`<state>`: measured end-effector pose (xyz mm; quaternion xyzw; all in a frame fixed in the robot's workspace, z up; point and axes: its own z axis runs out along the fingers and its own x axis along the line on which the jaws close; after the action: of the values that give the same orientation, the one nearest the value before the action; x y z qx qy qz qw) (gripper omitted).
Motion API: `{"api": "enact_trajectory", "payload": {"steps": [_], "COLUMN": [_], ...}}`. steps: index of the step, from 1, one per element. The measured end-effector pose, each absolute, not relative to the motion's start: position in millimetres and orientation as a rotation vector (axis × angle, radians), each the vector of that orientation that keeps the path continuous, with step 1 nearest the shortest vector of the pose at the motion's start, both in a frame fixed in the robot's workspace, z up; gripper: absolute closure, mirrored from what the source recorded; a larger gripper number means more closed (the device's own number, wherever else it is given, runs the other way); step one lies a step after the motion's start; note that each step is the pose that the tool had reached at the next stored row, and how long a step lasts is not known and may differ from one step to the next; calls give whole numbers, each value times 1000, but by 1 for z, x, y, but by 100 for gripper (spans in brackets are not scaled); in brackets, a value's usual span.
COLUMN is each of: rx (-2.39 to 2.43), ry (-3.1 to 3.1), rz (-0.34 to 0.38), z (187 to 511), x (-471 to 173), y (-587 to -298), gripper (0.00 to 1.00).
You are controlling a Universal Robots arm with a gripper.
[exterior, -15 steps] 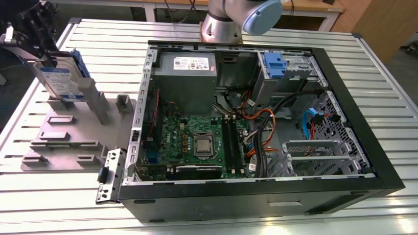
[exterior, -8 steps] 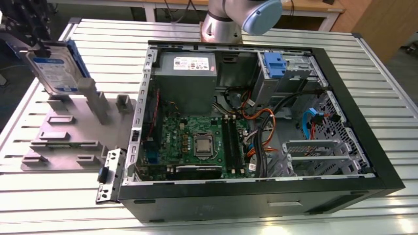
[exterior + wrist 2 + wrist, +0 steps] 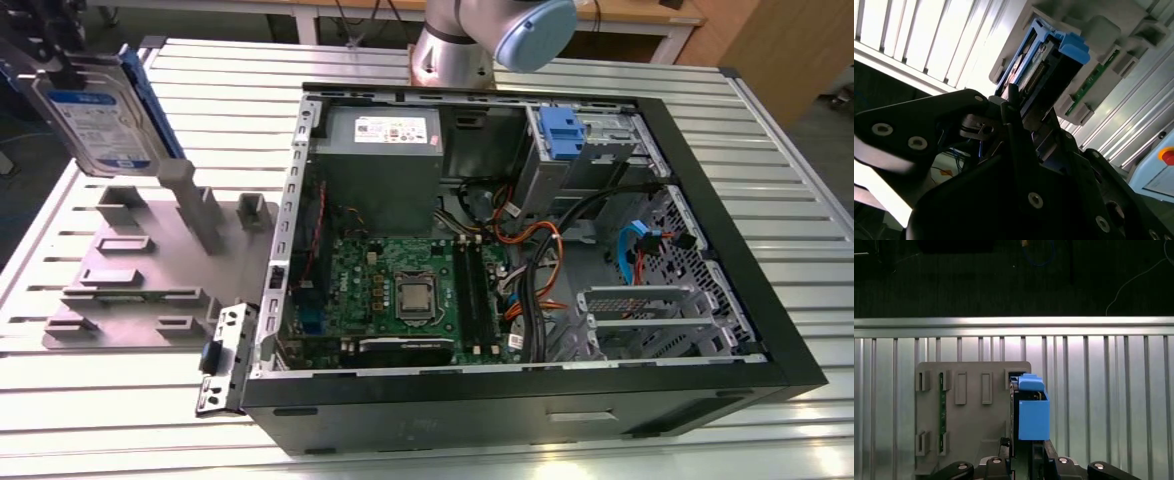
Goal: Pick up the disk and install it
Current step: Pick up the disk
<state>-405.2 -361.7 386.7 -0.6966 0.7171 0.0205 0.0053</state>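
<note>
- Black gripper (image 3: 1021, 112) is closed on the disk (image 3: 96, 112), with one jaw on each broad face and the gap between them only as wide as the disk is thick.
- The disk is held tilted, off the slatted metal surface (image 3: 240, 90). It sits above the grey fixture (image 3: 147, 270), at the exterior view's left of the open computer case (image 3: 747, 330).
- I cannot tell whether its lower corner is clear of the fixture's tall post (image 3: 187, 200).
- The disk has a silver-grey metal body, and its blue-and-white label shows in the exterior view.
- A blue carrier frame (image 3: 1033, 415) is clipped round its edges; the first wrist view shows it edge-on.
- A green circuit board (image 3: 942, 410) stands in a fixture slot, apart from the disk.
</note>
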Motion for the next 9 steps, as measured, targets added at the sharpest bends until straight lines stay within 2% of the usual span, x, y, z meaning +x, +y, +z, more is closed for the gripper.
{"api": "enact_trajectory", "payload": {"steps": [9], "rx": [-2181], "ry": [2245], "rz": [64], "z": [409], "x": [-405], "y": [-362], "gripper": [65]}}
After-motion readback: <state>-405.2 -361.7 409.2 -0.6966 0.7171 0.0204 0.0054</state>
